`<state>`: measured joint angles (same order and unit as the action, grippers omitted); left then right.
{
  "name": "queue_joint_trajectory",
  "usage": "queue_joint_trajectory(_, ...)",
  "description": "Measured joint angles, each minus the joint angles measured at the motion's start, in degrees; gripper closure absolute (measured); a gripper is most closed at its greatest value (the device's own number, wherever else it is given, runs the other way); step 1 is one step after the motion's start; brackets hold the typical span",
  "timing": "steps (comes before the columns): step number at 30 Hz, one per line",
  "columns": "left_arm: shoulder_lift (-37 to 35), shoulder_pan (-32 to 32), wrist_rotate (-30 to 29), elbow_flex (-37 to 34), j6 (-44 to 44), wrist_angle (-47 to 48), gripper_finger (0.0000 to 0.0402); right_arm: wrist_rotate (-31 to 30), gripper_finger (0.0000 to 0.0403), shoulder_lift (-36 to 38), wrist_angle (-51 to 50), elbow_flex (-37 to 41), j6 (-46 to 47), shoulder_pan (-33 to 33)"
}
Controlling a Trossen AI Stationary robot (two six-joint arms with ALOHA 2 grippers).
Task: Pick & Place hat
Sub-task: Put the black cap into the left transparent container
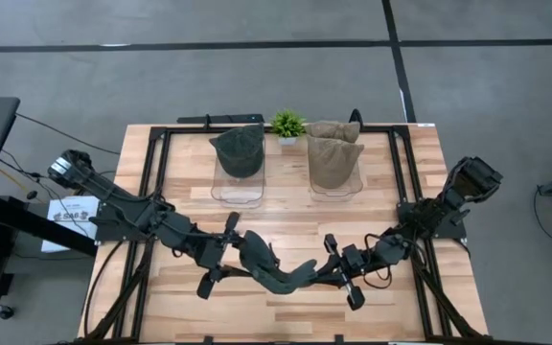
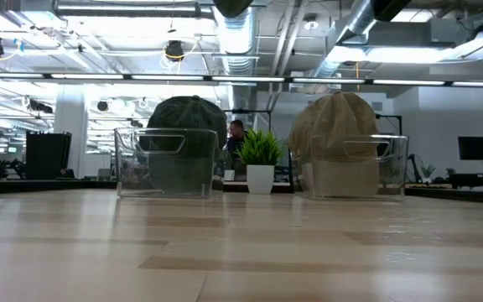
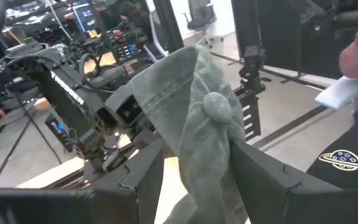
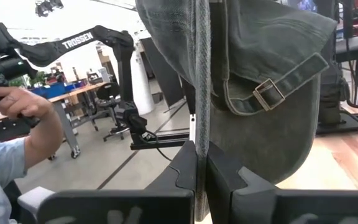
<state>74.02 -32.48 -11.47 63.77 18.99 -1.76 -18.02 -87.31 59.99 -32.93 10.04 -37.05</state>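
Two grippers share one green hat above the near table

Both arms meet at the near middle of the table (image 1: 295, 216), where a dark green hat (image 1: 278, 270) is slung between them and lifted clear of the wood (the table-level camera shows only bare boards in front). The left gripper (image 1: 226, 251) has its fingers part open, with the crown's fabric and top button standing between them; in its wrist view the cloth (image 3: 197, 118) fills the gap, though whether the pads press it or just flank it I cannot tell. The right gripper (image 1: 341, 270) has its fingers pressed together on a thin edge of the hat, the buckle strap (image 4: 272, 90) hanging just beyond them. Holding by two ends likely keeps the soft cap open and level for setting down.

At the far side stand two clear bins: the left bin (image 1: 238, 187) already carries a green hat (image 1: 239, 150), the right bin (image 1: 336, 182) tan hats (image 1: 334, 153), with a small potted plant (image 1: 287, 125) between. Sorting by colour, the left bin looks the destination.
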Motion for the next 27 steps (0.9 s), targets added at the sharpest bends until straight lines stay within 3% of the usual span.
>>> queue_joint_trajectory(10,3.8,1.5,4.5,0.0,0.1,-0.8,0.0233,0.0,0.0399,0.0,-1.0,0.0,0.0,1.2)
queue_joint_trajectory(14,3.3,1.5,4.5,0.0,0.1,-0.7,0.0276,0.1,0.0399,0.0,-1.2,0.0,0.0,1.0)
queue_joint_trajectory(21,2.1,1.5,7.3,0.0,0.2,-0.8,0.0385,0.1,0.0397,0.0,-1.6,0.0,0.0,1.0)
queue_joint_trajectory(27,2.1,1.5,7.3,0.0,0.2,-0.8,0.0387,0.1,0.0385,0.0,-1.7,0.0,0.0,1.0)
